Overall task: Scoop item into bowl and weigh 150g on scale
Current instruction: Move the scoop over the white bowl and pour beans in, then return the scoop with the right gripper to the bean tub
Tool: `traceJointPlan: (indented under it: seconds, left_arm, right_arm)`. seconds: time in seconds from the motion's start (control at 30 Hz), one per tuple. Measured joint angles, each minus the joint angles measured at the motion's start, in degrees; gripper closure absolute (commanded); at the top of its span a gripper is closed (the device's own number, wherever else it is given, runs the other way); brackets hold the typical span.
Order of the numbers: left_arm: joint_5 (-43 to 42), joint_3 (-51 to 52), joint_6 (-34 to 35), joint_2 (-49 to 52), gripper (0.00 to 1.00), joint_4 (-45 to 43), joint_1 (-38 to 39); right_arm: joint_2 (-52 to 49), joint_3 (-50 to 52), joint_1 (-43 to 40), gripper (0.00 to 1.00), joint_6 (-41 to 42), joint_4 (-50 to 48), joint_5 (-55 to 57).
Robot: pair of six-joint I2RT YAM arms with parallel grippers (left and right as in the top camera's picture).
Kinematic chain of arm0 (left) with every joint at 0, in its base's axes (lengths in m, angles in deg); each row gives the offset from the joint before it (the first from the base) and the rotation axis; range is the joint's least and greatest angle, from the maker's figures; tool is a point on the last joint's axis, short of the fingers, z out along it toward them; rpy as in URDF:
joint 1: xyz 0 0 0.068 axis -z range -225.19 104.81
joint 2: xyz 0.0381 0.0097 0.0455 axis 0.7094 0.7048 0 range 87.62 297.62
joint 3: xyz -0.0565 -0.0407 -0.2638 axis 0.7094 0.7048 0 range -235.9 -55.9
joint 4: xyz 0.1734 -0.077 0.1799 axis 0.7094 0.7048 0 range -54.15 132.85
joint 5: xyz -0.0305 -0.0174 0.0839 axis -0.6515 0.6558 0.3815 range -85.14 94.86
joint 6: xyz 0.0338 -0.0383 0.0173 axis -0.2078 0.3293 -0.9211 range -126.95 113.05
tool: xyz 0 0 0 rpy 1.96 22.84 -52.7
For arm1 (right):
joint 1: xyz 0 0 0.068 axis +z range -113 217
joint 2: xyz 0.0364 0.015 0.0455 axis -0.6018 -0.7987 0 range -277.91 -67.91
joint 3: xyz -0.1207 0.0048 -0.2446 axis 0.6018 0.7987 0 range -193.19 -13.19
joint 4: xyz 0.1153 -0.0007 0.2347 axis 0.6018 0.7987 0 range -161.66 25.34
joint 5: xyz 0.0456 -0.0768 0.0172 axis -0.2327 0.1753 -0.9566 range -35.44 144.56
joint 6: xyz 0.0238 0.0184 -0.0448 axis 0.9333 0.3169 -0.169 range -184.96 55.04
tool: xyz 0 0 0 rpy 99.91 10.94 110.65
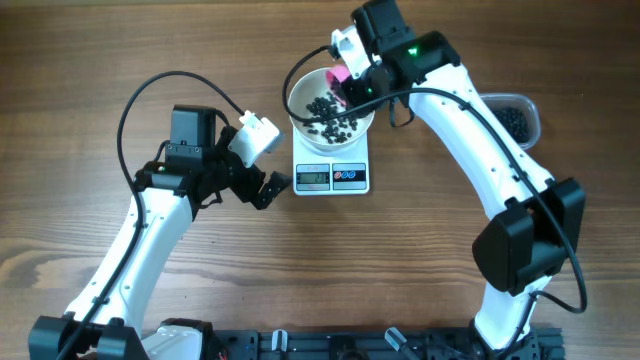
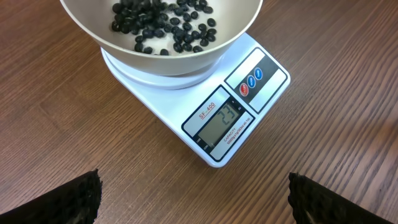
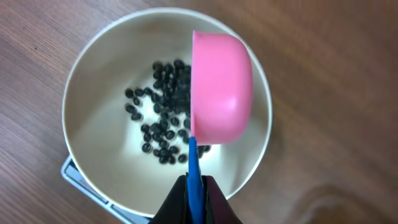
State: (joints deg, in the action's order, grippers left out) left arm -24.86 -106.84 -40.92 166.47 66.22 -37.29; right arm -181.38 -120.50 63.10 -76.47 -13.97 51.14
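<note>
At the right gripper [image 3: 195,186]: fingers clenched on the thin blue handle [image 3: 194,158] of the pink scoop [image 3: 222,87]. Scoop held over the bowl [image 3: 93,155], rolled onto its side, mouth toward the bowl's middle. Judged a pouring attitude, for dropping the load inside and not on the table [image 2: 62,124]. Scoop interior hidden; cannot tell whether emptied.

Beans [image 3: 163,118]: loose, sparse layer on the bowl floor, far from full. Bowl seated centrally on the scale [image 2: 261,93], for registering each addition. Display [image 2: 225,121] lit, digits not certain; judged well short of target.

At the left gripper [image 2: 198,202]: fingers spread wide, holding nothing. Hovering just left of the scale, facing the display, touching nothing. Judged a reading post, adding no load.

Clear tub [image 1: 515,120] with more beans beside the right arm, placed within reach for another scoop.
</note>
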Motion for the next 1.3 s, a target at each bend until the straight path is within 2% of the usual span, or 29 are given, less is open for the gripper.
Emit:
traceJointPlan:
  seconds: [0.87, 1.03, 1.17, 1.3]
  left_arm:
    - [0.0, 0.0, 0.0, 0.0, 0.00, 0.0, 0.0]
    - [0.0, 0.0, 0.0, 0.0, 0.00, 0.0, 0.0]
    - [0.0, 0.0, 0.0, 0.0, 0.00, 0.0, 0.0]
    - [0.0, 0.0, 0.0, 0.0, 0.00, 0.0, 0.0]
  right_arm:
    - [0.0, -0.5, 0.1, 0.96, -28.9, -2.8, 4.8]
    - [0.0, -0.5, 0.0, 0.96, -25.9, -3.5, 5.0]
    - [0.0, -0.7, -1.0, 0.96, -17.9, -4.6, 4.8]
    - [1.1, -2.8, -6.6, 0.96, -8.7, -2.4, 2.4]
